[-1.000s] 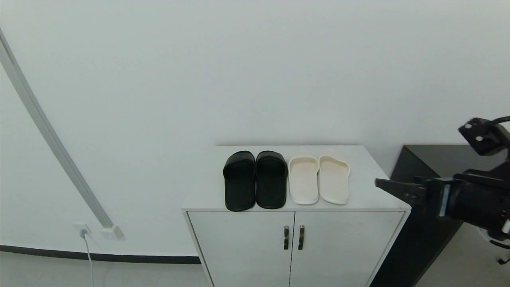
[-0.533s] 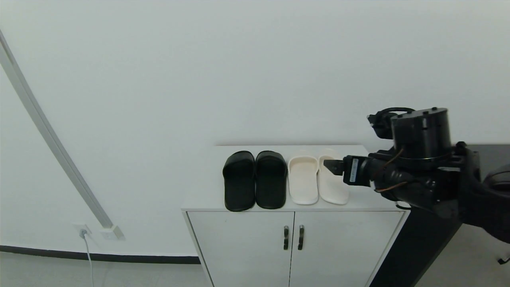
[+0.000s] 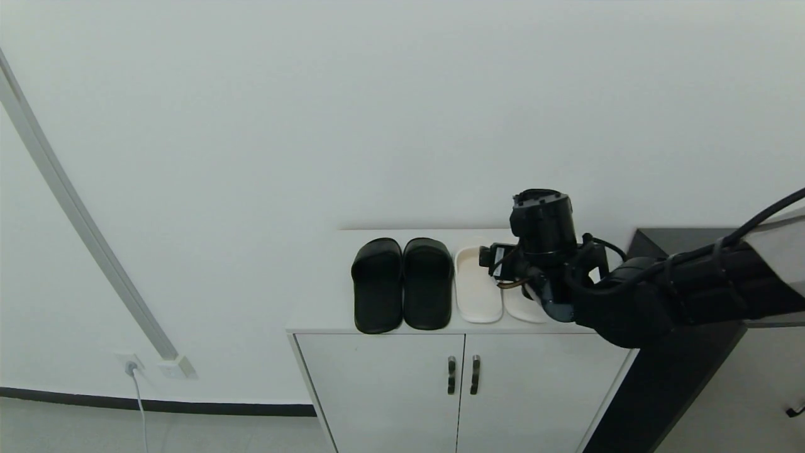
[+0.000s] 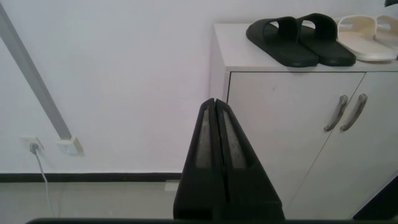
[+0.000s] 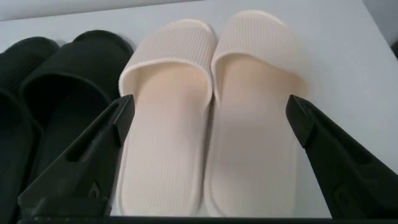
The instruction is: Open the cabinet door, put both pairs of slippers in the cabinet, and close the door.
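In the head view you have the cabinet [image 3: 377, 396] with both doors [image 3: 541, 390] shut and the two dark handles [image 3: 463, 374] side by side at its middle seam. Both pairs sit on its top: the black slippers [image 3: 402, 284] on the cabinet's left half, the cream slippers [image 3: 478, 286] just beside them on its right half. Your right arm is over the cabinet's right end, and its wrist hangs above the cream pair, covering much of the outer slipper. In the left wrist view, the left gripper [image 4: 215, 109] has its fingers pressed together with nothing between them. It sits out in front of the cabinet, lower than the top and off the left front corner. In the right wrist view, the right gripper [image 5: 210, 109] is spread wide and empty, and its fingers [image 5: 87, 162] stand outside both outer edges of the cream pair. They do not touch the cabinet top. The cream slippers run lengthwise from the cabinet's front edge to its back, straps at the back. The gripper's spread lies across that length, so the right arm is by far the nearer one. Judging by the shut doors, the opening step is not yet done.
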{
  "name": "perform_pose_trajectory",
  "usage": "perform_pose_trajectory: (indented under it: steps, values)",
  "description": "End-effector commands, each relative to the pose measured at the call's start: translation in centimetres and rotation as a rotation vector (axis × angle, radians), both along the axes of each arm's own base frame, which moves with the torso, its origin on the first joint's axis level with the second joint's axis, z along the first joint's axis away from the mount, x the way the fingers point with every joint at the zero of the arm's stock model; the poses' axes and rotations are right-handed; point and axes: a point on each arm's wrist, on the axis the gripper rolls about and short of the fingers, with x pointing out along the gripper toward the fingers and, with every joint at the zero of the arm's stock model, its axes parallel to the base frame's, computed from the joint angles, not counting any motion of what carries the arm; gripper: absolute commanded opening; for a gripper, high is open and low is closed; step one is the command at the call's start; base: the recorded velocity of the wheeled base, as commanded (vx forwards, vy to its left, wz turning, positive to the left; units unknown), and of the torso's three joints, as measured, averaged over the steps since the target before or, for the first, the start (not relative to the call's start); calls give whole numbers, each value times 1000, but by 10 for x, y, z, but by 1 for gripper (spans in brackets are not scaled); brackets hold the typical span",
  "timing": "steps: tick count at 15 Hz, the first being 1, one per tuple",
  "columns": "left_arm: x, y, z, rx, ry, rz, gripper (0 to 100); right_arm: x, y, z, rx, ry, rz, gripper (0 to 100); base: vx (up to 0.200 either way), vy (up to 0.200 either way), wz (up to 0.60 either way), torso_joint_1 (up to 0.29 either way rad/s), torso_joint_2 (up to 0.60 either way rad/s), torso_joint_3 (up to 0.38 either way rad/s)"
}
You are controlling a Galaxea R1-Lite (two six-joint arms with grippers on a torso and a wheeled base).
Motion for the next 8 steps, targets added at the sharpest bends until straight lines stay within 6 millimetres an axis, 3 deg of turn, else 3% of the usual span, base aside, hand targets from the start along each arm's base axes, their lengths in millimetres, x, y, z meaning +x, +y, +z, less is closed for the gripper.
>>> perform_pose_trajectory:
  steps: [1,8]
  values:
    - [0,0,0,-1,1,0,0,18,12,-24,-28,28,-17,100,0,0,0,0,0,0]
    - [0,0,0,-1,1,1,0,59,13,-45,-57,10,-105,100,0,0,0,0,0,0]
